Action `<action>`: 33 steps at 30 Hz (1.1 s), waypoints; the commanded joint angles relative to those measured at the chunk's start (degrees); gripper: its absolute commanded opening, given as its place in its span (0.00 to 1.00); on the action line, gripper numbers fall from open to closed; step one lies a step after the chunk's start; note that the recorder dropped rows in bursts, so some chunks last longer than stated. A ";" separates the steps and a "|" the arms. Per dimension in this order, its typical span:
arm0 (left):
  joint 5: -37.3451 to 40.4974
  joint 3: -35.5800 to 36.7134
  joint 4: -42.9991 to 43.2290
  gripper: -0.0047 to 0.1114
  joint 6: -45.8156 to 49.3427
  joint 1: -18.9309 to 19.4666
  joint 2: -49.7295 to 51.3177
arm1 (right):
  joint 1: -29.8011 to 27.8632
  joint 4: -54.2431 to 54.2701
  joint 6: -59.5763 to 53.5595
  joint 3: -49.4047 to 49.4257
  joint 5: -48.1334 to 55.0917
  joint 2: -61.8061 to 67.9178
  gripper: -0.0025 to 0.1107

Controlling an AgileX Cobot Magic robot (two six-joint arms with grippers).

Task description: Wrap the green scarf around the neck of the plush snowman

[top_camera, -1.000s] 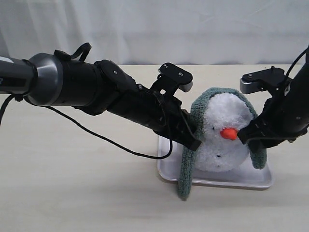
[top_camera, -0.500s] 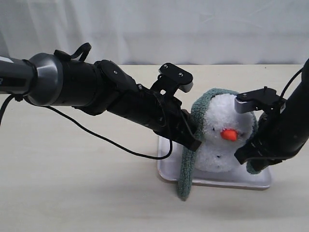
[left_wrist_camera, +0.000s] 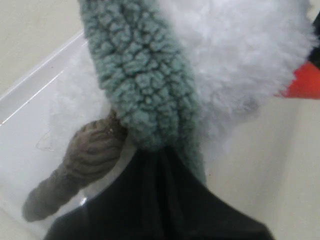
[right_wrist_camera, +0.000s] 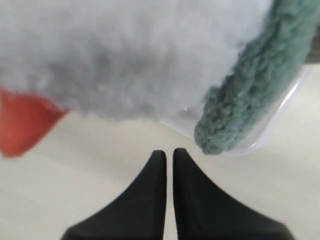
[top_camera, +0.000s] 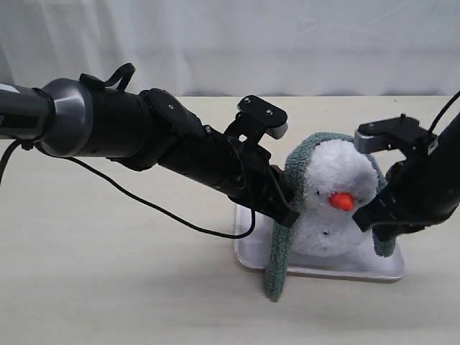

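The plush snowman point(top_camera: 332, 205) stands on a plastic tray point(top_camera: 248, 253), orange nose toward the camera. The green scarf point(top_camera: 302, 154) lies over the top of its head like a hood. One end hangs down its right side past the tray's front edge; the shorter end point(top_camera: 386, 243) hangs on its left. My left gripper point(top_camera: 284, 209) is shut on the scarf point(left_wrist_camera: 145, 85) beside the head, its jaws point(left_wrist_camera: 160, 155) hidden by the fleece. My right gripper point(top_camera: 366, 219) is shut and empty beside the nose. In the right wrist view the gripper point(right_wrist_camera: 165, 152) sits just short of the scarf end point(right_wrist_camera: 240, 115).
The left arm reaches in long and low from the left, with a loose black cable point(top_camera: 165, 212) under it. A brown twig arm point(left_wrist_camera: 80, 162) of the snowman sticks out over the tray point(left_wrist_camera: 30, 115) next to my left gripper. A white curtain backs the beige table point(top_camera: 108, 287).
My right gripper dipped low beside the snowman's body half a second ago and has come back up and slightly right, level with the nose. The left arm and scarf have held still.
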 commanded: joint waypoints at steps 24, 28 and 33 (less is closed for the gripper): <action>4.87 0.00 1.97 0.04 -0.03 -0.15 0.03 | -0.14 21.04 -19.07 0.50 -19.03 -6.94 0.06; 4.87 0.00 1.82 0.04 -0.03 -0.15 0.03 | -0.14 20.83 -18.10 2.41 -23.24 -6.20 0.06; 3.36 -0.10 1.84 0.04 -0.03 -0.15 0.03 | -0.14 19.98 -17.52 2.95 -23.23 -6.20 0.06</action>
